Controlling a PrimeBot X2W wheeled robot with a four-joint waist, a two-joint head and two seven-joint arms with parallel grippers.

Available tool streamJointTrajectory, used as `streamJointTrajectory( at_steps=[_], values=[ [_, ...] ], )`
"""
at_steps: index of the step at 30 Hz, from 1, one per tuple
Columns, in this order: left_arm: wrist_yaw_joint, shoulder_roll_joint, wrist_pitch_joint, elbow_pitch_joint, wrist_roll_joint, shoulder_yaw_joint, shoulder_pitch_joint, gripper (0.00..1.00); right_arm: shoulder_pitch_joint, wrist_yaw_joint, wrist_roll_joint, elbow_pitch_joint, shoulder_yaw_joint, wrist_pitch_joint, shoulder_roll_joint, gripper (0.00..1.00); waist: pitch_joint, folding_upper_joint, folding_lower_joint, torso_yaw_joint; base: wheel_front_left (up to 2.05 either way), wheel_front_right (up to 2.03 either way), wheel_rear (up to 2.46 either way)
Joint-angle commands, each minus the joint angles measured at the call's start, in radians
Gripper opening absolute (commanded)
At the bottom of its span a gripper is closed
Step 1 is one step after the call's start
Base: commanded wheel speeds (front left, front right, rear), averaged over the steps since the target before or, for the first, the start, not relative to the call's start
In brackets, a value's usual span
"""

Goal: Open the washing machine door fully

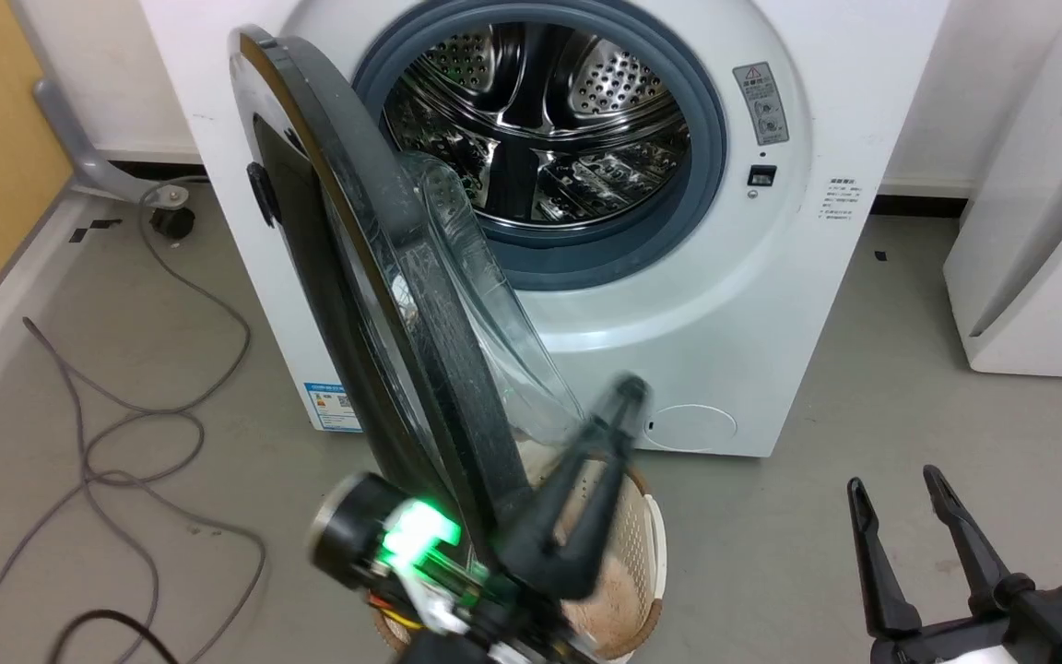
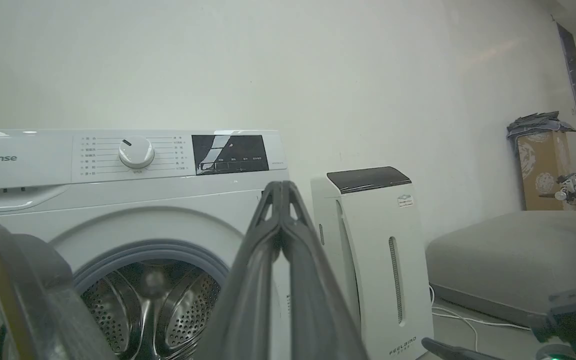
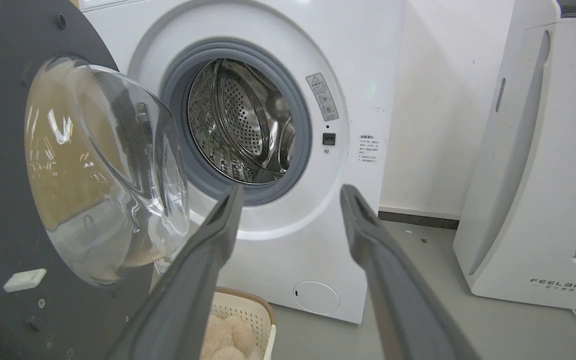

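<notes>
By the lower edge of the door (image 1: pixel 351 277), the left gripper (image 1: pixel 628 389) is blurred; both hide most of the basket (image 1: pixel 654 544).

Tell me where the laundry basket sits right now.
The white basket stands on the floor in front of the washing machine, beside the open door, partly behind the left gripper at the head view's lower centre.
</notes>
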Motion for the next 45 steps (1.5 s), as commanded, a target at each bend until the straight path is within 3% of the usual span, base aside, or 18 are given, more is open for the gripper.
streamJointTrajectory(
  at_steps=[1,10,18,29,45],
  values=[
    [-0.008,0.000,-0.004,0.010,-0.007,-0.016,0.014,0.00,0.013,0.001,0.001,0.002,0.000,-0.004,0.005,1.00,0.000,-0.0001,0.0000,0.002,0.00,0.00,0.00],
    [-0.030,0.000,-0.004,0.091,-0.008,-0.107,0.058,0.00,0.012,0.001,0.003,0.007,0.001,-0.004,0.005,1.00,0.004,-0.0001,0.0000,0.009,0.00,0.00,0.00],
    [-0.030,0.008,-0.004,0.208,-0.007,-0.124,0.085,0.00,0.008,0.001,0.005,0.012,0.002,-0.004,0.005,1.00,0.011,-0.0001,0.0000,0.012,0.00,0.00,0.00],
    [0.015,0.011,-0.004,0.369,-0.029,-0.050,0.098,0.00,0.005,0.001,0.009,0.022,-0.002,-0.004,0.005,1.00,0.018,-0.0001,0.0000,0.021,0.00,0.00,0.00],
    [0.053,0.042,-0.004,0.377,-0.032,0.037,0.158,0.00,0.012,0.001,0.021,0.034,0.000,-0.004,0.005,1.00,0.017,-0.0001,0.0000,0.068,0.00,0.00,0.00]
  ],
)
